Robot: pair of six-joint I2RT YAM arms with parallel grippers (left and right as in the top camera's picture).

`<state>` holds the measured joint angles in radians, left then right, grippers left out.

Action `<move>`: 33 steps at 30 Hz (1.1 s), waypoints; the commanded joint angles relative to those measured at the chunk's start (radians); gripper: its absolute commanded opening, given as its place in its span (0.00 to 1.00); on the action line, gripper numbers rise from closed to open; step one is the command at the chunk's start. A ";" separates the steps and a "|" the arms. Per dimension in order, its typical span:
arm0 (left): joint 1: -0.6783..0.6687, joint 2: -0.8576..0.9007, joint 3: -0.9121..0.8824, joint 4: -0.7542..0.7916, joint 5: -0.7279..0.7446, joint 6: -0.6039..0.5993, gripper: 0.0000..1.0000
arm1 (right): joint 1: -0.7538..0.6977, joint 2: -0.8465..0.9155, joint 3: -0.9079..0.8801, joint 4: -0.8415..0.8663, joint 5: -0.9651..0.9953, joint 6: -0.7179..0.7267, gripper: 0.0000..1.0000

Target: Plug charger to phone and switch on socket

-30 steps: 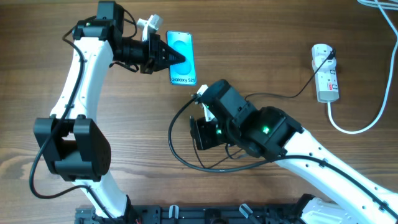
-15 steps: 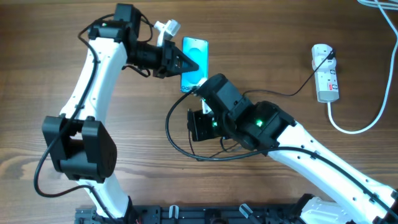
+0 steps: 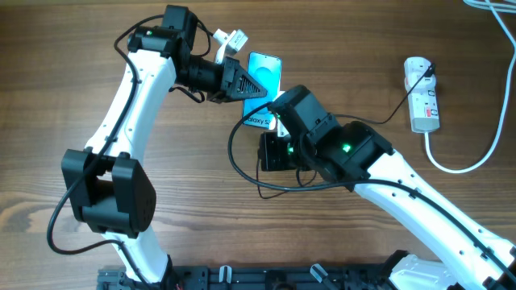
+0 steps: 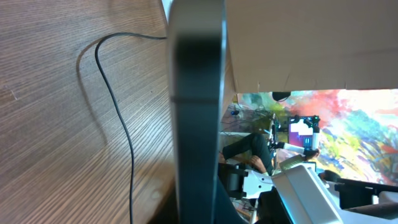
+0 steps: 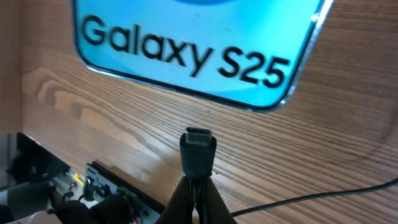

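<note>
Phone (image 3: 268, 68): flat rectangle with a glowing cyan screen, a thin white rim and black "Galaxy S25" text along one short edge. It sits upper-middle over the wooden bench (image 3: 363, 40), tilted. The text end is tucked against the right arm's wrist.

Left fingers (image 3: 253, 84) are closed on the phone's long side. The left wrist view shows only a dark edge-on slab; can't tell there what it is.

Charger (image 5: 198, 144): thin black cable. The right fingers (image 5: 196, 186) are pinched shut on the small dark connector just below its tip. The connector points at the phone's text edge, just short of it, not touching. The cable loops on the bench under the right arm.

The charger's black plug (image 3: 426, 72) sits in the socket (image 3: 424, 101), a white oblong strip with red marks at far right. A thick white cord (image 3: 459, 170) curls away from it.
</note>
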<state>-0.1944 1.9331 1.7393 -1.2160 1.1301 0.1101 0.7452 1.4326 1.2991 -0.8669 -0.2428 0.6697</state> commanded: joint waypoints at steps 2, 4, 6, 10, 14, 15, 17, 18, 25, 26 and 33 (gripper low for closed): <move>0.002 -0.028 0.002 0.003 0.029 0.041 0.04 | 0.000 0.006 0.009 0.015 -0.047 0.003 0.04; 0.002 -0.028 0.002 -0.001 0.045 0.039 0.04 | 0.000 0.008 0.008 0.009 -0.047 0.003 0.04; 0.002 -0.028 0.002 -0.008 0.068 0.039 0.04 | 0.000 0.014 0.009 0.006 -0.047 0.003 0.04; 0.002 -0.028 0.002 -0.008 0.078 0.013 0.04 | 0.000 0.031 0.008 0.008 -0.069 0.003 0.04; 0.002 -0.028 0.002 -0.008 0.072 0.014 0.04 | 0.000 0.042 0.008 0.010 -0.076 -0.015 0.04; 0.002 -0.028 0.002 -0.006 0.059 0.014 0.04 | 0.000 0.041 0.008 0.008 -0.076 -0.016 0.04; 0.002 -0.028 0.002 0.008 0.008 0.013 0.04 | 0.000 0.041 0.008 0.006 -0.077 -0.015 0.04; 0.003 -0.028 0.002 0.016 -0.028 0.008 0.04 | 0.000 0.041 0.009 0.005 -0.077 -0.015 0.04; 0.064 -0.027 0.002 0.090 -0.492 -0.424 0.04 | 0.000 0.041 0.009 -0.010 -0.077 -0.052 0.64; 0.077 -0.027 0.002 0.085 -0.556 -0.478 0.04 | 0.000 0.041 0.009 -0.010 -0.077 -0.066 0.79; 0.145 -0.027 -0.001 0.041 -0.729 -0.575 0.04 | -0.003 0.072 0.159 -0.148 0.003 -0.072 0.92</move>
<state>-0.0780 1.9331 1.7390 -1.1648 0.5354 -0.3614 0.7452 1.4723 1.3354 -0.9604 -0.3080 0.6220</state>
